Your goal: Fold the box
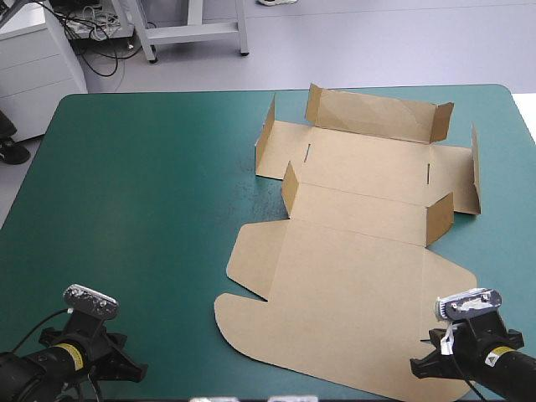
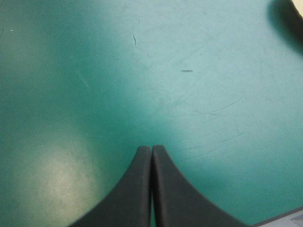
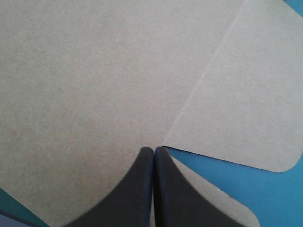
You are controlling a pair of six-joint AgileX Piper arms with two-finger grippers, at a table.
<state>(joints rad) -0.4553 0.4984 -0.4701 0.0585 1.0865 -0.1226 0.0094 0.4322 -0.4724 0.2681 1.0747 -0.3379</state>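
The box (image 1: pixel 352 276) lay spread ahead of both grippers, its far walls partly raised. Its broad lid panel was flat directly under the right gripper (image 3: pixel 154 150), which was clenched on nothing. The left gripper (image 2: pixel 151 148) was likewise pressed together empty, with only the teal-green cover (image 2: pixel 142 71) beneath it (the board sat well off to its inner side). The risk, as I judged it: a clenched tip coming down on the flat sheet would skid it rather than lift a flap, and the raised walls could flop back.
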